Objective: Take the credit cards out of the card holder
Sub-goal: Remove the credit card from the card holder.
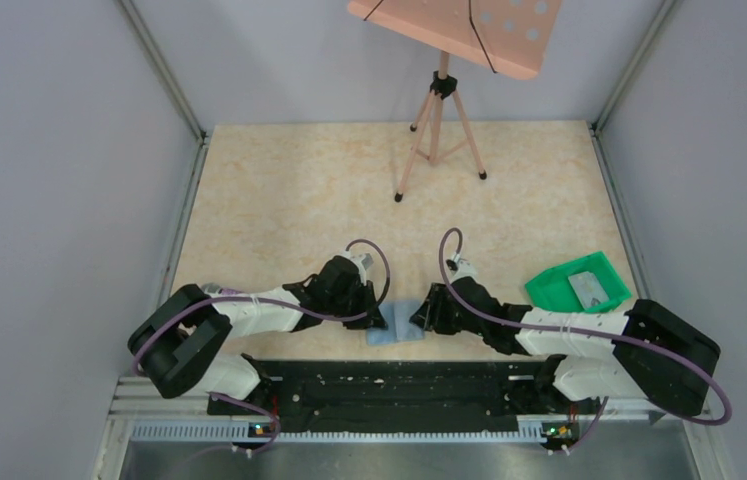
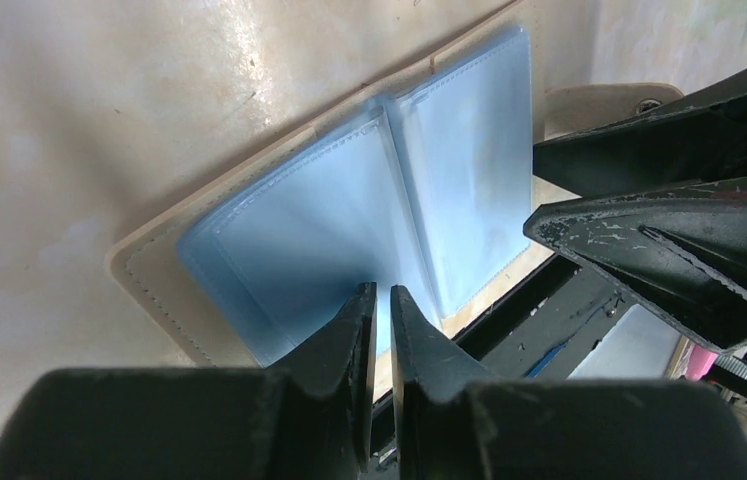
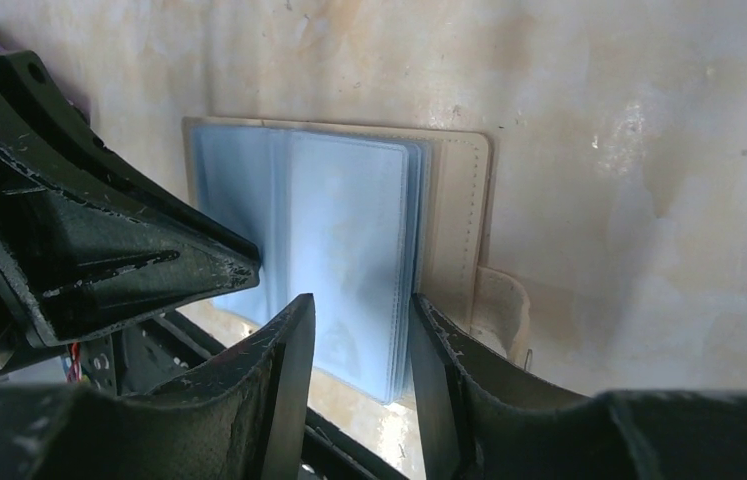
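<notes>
I count one green plastic tray [image 1: 547, 293] at mid right, one open beige, blue-sleeved card holder [image 1: 396, 328] at lower centre, my left gripper [image 2: 381, 292] pinched on its near edge and my right gripper [image 3: 361, 305] parted astride its right sleeves, and one grey credit card [image 1: 592, 290] in the tray.

The beige, marbled worktop [image 1: 299, 200] carries an open card holder [image 1: 396, 322] that lies flat at its near edge, blue panels up. A green plastic tray [image 1: 546, 296] sits well to its right. A tripod [image 1: 436, 130] stands on three feet towards the far edge.
</notes>
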Tool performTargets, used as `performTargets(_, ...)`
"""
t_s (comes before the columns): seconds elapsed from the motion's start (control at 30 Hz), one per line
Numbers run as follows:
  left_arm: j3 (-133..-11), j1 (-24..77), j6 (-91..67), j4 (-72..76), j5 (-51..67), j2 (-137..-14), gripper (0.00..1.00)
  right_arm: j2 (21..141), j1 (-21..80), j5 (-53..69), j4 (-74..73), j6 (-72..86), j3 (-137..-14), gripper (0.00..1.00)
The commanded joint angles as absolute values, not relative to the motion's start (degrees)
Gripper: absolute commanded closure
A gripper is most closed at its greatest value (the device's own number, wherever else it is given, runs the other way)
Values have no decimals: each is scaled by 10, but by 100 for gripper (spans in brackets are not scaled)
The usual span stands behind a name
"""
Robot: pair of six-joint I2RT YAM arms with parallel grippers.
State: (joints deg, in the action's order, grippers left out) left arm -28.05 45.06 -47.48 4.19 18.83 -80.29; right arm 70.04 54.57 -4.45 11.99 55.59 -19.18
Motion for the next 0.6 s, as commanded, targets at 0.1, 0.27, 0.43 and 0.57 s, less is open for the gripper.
performTargets(0.1,-277,455,-468,45,185,-802,85,684,544,-14,160,566,-206,60)
performTargets(0.27,-277,454,-466,42,183,-800,85,665,544,-10,167,574,-199,60)
performTargets(0.43,-275,455,-468,44,185,-796,85,651,544,-9,161,575,-193,65)
performTargets(0.57,-278,455,-469,45,189,-797,85,660,545,-2,165,567,-195,68)
